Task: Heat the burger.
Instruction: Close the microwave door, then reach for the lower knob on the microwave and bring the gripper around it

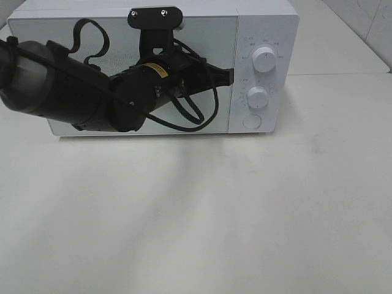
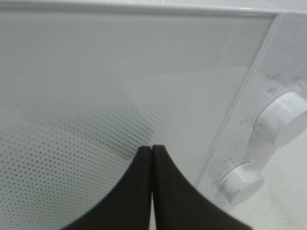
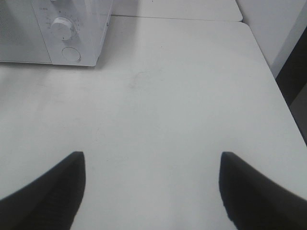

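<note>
The burger showed in no view, probably behind the shut door of the white box-shaped microwave (image 1: 269, 30). The left end effector (image 2: 152, 149), tips pressed together, pointed at the door's edge. Moving down toward the round button below the knobs likely came next. The right end effector (image 3: 152, 155) hung spread and empty.

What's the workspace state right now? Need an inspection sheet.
Surface: white table, bare in front of the microwave.
Job's things: microwave at the back, door closed; burger not seen in any view.
Clutter: nothing seen.
Grippers: left gripper shut, empty, close to the door near its control-panel edge; right gripper open, empty, above bare table.
Cables: black cable loops off the left arm across the door.
Surroundings: pale tiled surface beyond the table, back right.
</note>
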Controlling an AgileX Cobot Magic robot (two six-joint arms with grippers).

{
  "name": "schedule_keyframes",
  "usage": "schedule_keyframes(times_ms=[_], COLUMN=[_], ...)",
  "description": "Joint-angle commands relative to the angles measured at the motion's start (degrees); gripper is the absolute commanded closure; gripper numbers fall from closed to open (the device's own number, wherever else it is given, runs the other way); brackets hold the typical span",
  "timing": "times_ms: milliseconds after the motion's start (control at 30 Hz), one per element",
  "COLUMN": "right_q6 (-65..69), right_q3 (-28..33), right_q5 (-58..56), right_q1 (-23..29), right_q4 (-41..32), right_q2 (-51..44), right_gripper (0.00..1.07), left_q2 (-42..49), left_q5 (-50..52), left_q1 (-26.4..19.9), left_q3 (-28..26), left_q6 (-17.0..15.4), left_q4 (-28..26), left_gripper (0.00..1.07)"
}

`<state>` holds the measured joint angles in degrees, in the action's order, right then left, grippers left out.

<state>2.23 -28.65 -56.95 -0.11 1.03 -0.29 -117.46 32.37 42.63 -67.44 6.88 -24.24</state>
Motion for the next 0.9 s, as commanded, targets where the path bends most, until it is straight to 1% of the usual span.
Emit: schedule_keyframes(times_ms=[33, 167, 233, 267, 300, 333, 367, 400, 433, 467, 500, 533, 567, 600, 633, 667, 700, 733, 767, 800, 833, 867, 900], right_q6=[0.40, 0.40, 0.40, 0.40, 0.40, 0.40, 0.40, 0.40, 0.40, 0.40, 0.40, 0.40, 0.40, 0.40, 0.40, 0.40, 0.40, 0.40, 0.40, 0.40, 0.40, 0.40, 0.40], right_q3=[0.23, 0.23, 0.23, 0.23, 0.23, 0.23, 0.23, 0.23, 0.23, 0.23, 0.23, 0.23, 0.23, 0.23, 0.23, 0.23, 0.23, 0.23, 0.23, 0.23, 0.23, 0.23, 0.23], right_q5=[0.06, 0.06, 0.06, 0.06, 0.06, 0.06, 0.06, 0.06, 0.06, 0.06, 0.06, 0.06, 0.06, 0.06, 0.06, 0.06, 0.06, 0.06, 0.06, 0.06, 0.06, 0.06, 0.06], right_q1=[-0.23, -0.23, -0.23, -0.23, -0.23, -0.23, -0.23, -0.23, -0.23, -0.23, -0.23, -0.23, -0.23, -0.23, -0.23, -0.23, -0.23, -0.23, -0.23, -0.23, -0.23, -0.23, -0.23], right_q4=[0.11, 0.11, 0.11, 0.11, 0.11, 0.11, 0.11, 0.11, 0.11, 0.11, 0.11, 0.11, 0.11, 0.11, 0.11, 0.11, 0.11, 0.11, 0.11, 0.11, 0.11, 0.11, 0.11], right_q2=[-1.55, -1.55, -1.55, -1.55, -1.55, -1.55, -1.55, -1.55, -1.55, -1.55, -1.55, -1.55, -1.55, -1.55, -1.55, -1.55, -1.55, -1.55, -1.55, -1.55, -1.55, -1.55, -1.55], right_gripper=[0.32, 0.32, 0.32, 0.32, 0.32, 0.32, 0.32, 0.32, 0.32, 0.32, 0.32, 0.32, 0.32, 0.32, 0.32, 0.32, 0.32, 0.32, 0.32, 0.32, 0.32, 0.32, 0.32], left_q2=[-0.06, 0.69, 1.55, 1.55, 2.12, 2.29, 2.29, 2.86, 2.98, 2.98, 3.61, 3.61, 4.53, 4.98, 4.98, 6.07, 6.65, 6.65, 7.62, 8.37, 8.37, 9.51, 10.14], left_q5=[4.35, 2.06, -2.64, -2.64, -6.70, -8.54, -8.54, -13.41, -15.53, -15.53, -20.86, -20.86, -27.16, -30.31, -30.31, -36.50, -39.65, -39.65, -45.26, -48.59, -48.59, -54.55, -56.95], left_q1=[-2.01, -1.03, -0.17, -0.17, 0.52, 0.69, 0.69, 1.15, 1.20, 1.20, 1.72, 1.72, 2.29, 2.29, 2.29, 2.81, 2.86, 2.86, 2.86, 2.86, 2.86, 2.86, 2.86], left_q3=[-1.49, -1.43, -1.43, -1.43, -1.43, -1.43, -1.43, -1.43, -1.43, -1.43, -1.43, -1.43, -1.43, -1.43, -1.43, -1.43, -1.43, -1.43, -1.43, -1.43, -1.43, -1.43, -1.43], left_q6=[-0.06, -0.06, 0.00, 0.00, 0.00, 0.00, 0.00, 0.00, 0.00, 0.00, 0.00, 0.00, 0.00, 0.00, 0.00, -0.06, -0.06, -0.06, -0.17, -0.17, -0.17, -0.17, -0.11], left_q4=[-2.75, -1.49, -1.38, -1.38, -1.38, -1.38, -1.38, -1.38, -1.38, -1.38, -1.38, -1.38, -0.34, 0.46, 0.46, 0.86, 1.15, 1.15, 1.15, 1.15, 1.15, 1.15, 1.20], left_gripper=[1.07, 1.07, 1.07, 1.07, 1.07, 1.05, 1.05, 0.97, 0.91, 0.91, 0.76, 0.76, 0.55, 0.41, 0.41, 0.18, 0.10, 0.10, 0.05, 0.05, 0.05, 0.06, 0.06])
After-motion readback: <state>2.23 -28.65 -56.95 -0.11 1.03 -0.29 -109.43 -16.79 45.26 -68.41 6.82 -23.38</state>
